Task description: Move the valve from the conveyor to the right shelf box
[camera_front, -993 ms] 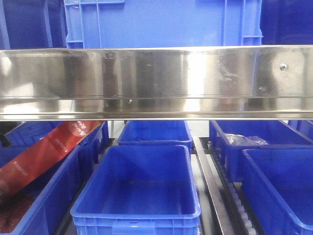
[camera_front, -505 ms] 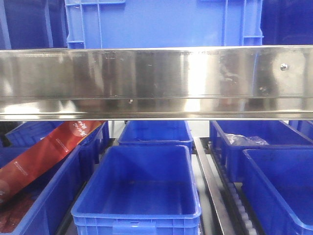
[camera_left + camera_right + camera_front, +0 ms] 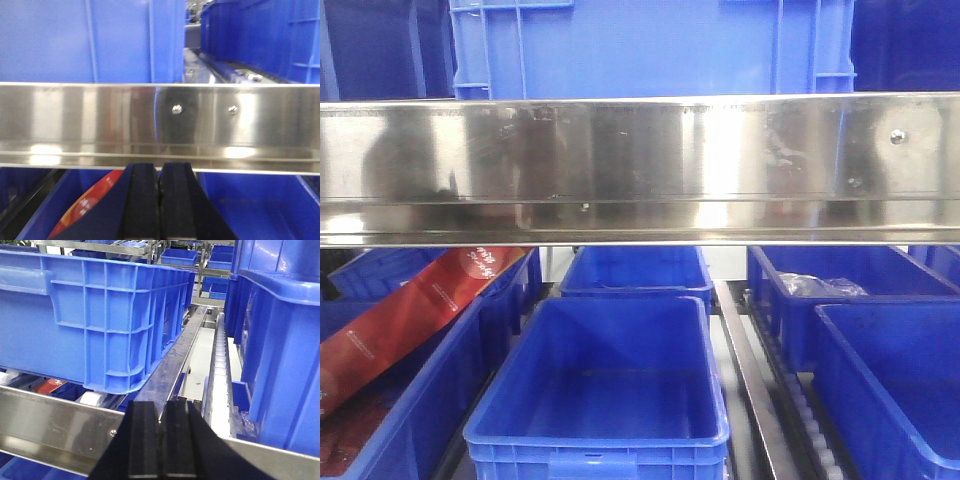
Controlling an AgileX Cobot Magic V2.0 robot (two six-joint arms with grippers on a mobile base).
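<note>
View nudged slightly, blue bins [image 3: 600, 390] under steel rail [image 3: 640, 165], both jaws closed, empty.

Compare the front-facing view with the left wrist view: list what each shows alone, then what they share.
Only the front-facing view shows the empty centre bin, a bin holding clear plastic, and the roller track.

Only the left wrist view shows the left claw, its fingers pressed together and empty, and two screws in the rail.

Both show the steel shelf rail, blue bins above and below it, and the red package. Neither shows a valve.
</note>
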